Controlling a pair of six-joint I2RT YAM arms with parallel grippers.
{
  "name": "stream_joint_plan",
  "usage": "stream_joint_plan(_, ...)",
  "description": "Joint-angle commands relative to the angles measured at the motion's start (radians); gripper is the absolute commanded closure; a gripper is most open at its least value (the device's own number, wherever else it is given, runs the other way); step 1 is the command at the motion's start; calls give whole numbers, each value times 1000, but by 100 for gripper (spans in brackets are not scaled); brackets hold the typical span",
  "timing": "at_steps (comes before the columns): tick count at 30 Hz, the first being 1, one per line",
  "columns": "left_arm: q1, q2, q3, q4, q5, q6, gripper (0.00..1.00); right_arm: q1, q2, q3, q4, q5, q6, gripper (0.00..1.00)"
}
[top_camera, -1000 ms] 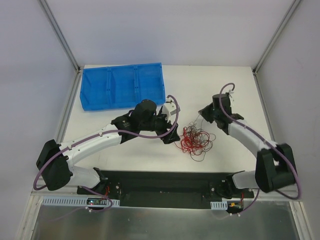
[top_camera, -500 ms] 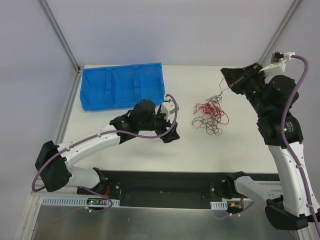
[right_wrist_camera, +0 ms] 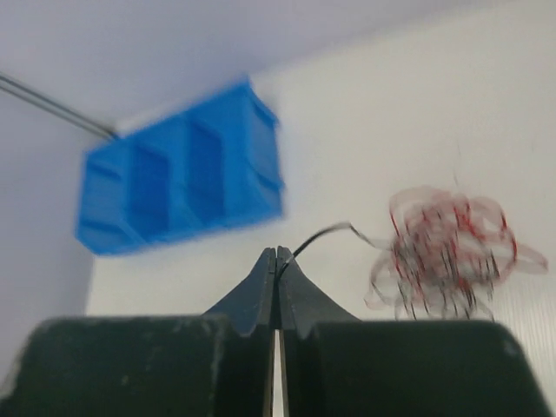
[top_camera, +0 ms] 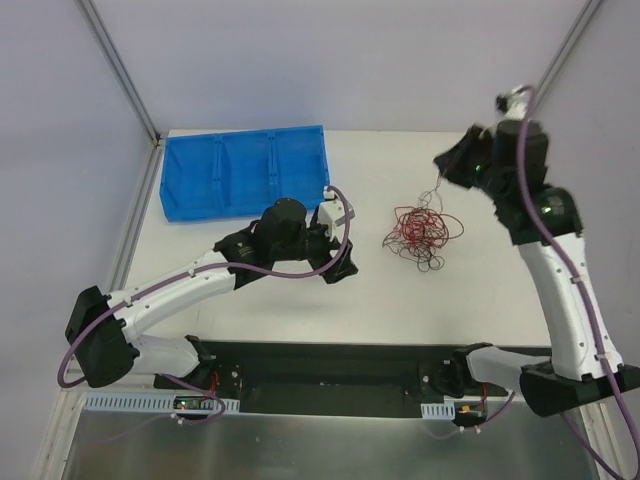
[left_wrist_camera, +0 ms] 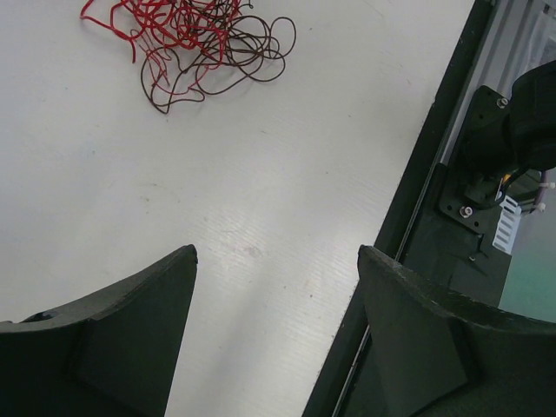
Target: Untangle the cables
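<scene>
The loose tangle of thin red and black wire cables (top_camera: 422, 232) lies on the smooth white tabletop (top_camera: 250, 300), between the two arms. The right gripper (top_camera: 445, 165), fingers pressed together, pinches one black strand (right_wrist_camera: 326, 233) that leads from the tangle. The left gripper (top_camera: 340, 268) stands spread, near the tangle but apart from it.

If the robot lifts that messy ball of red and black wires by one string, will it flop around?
Probably floppy: the cables are very thin, lying in loose curly loops. Likely light too, since the right gripper pinches just one black strand. The loops may snag and come along together.
</scene>
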Motion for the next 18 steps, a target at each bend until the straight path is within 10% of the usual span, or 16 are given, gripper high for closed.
stream_joint_plan(1, 2, -46, 6, 28, -28, 24, 25, -5, 79, 663, -117, 46, -169, 100)
stream_joint_plan(5, 2, -56, 5, 29, -43, 30, 25, -5, 173, 960, -132, 18, -182, 100)
stream_joint_plan(18, 28, -142, -3, 72, 98, 40, 17, -2, -27, 360, 124, -132, -110, 99)
